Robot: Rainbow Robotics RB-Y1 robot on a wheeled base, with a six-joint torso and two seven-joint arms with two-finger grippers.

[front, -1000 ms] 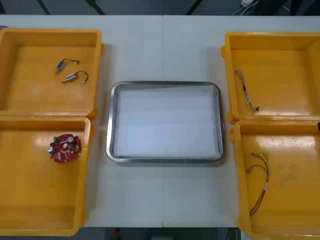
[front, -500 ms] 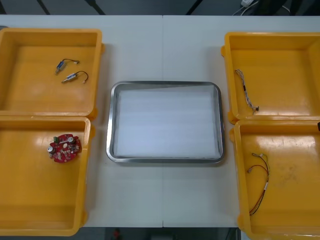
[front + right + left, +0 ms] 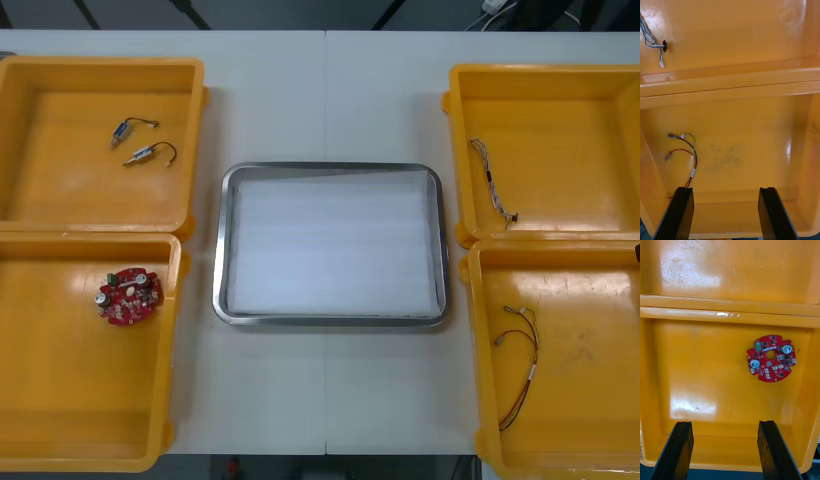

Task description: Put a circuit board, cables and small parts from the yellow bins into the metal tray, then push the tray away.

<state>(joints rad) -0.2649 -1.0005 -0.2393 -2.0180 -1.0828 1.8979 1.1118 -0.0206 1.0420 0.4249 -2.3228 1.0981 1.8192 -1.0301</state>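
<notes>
Above flat circuit board (image 3: 770,358) | left jaws wide open, empty | right jaws same, over red-yellow cable (image 3: 695,165) lying near-to-far

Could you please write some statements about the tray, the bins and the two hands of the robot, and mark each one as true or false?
1. The metal tray holds nothing. True.
2. The circuit board lies in the near left bin. True.
3. The left hand is shut on the circuit board. False: it is open over the near left bin, and the board lies beyond its fingers.
4. The red and yellow cable lies in the tray. False: it lies in the near right bin.
5. The right hand is open over the near right bin. True.
</notes>
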